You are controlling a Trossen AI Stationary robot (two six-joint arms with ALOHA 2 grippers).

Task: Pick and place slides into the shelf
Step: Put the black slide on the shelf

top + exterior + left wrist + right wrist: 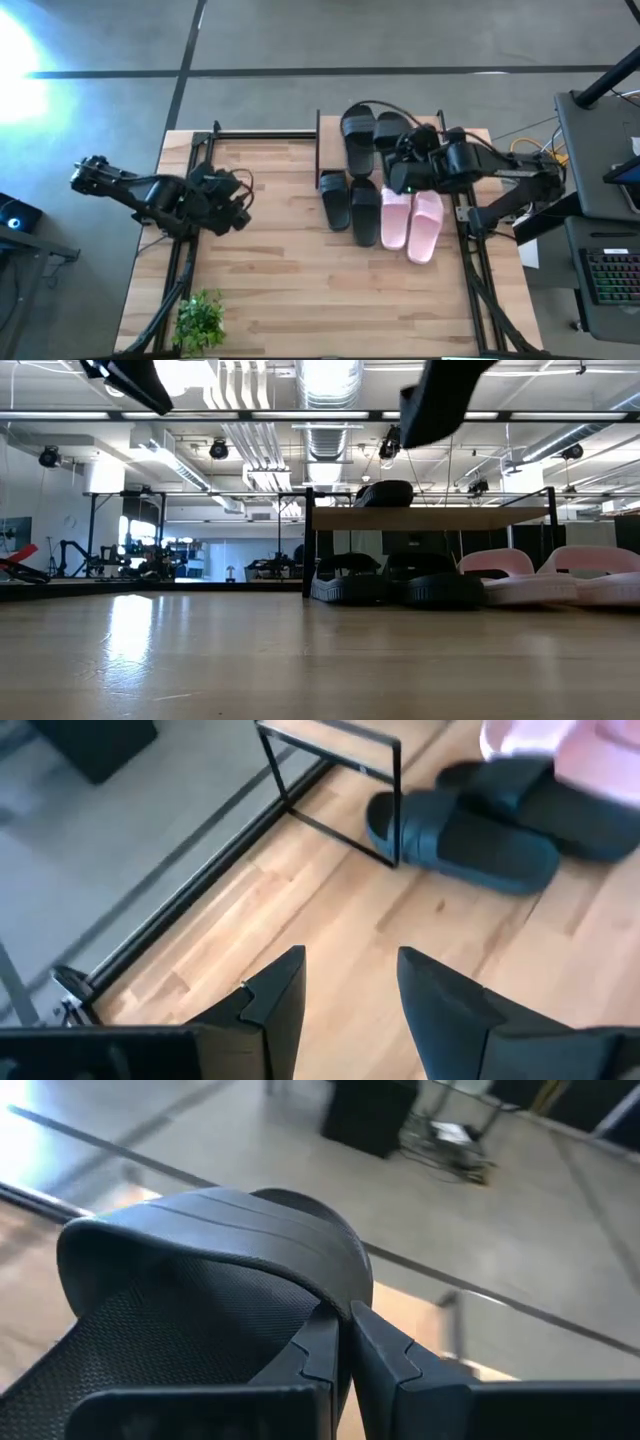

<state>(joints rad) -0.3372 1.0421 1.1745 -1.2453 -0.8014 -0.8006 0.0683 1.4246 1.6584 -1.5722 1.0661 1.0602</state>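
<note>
The shelf (330, 150) stands at the table's far right; its plank top shows in the low view (430, 518). One black slide (357, 135) lies on its top. My right gripper (408, 165) is shut on a second black slide (391, 130), held above the shelf (440, 400). Two black slides (350, 203) and two pink slides (410, 222) lie on the table at the shelf's near side. My left gripper (238, 205) is open and empty above the table's left part (350, 985). My right gripper pinches the black slide's wide strap at its edge (330, 1305) between its two fingers. The strap arches away from the fingers over the textured footbed (180, 1330). The slide is lifted clear, above the shelf top.
A small green plant (200, 320) stands at the table's near left edge. Black frame rails run along both table sides (180, 260). The table's middle and near part is bare wood (300, 290). A desk with a keyboard (605, 275) stands right of the table.
</note>
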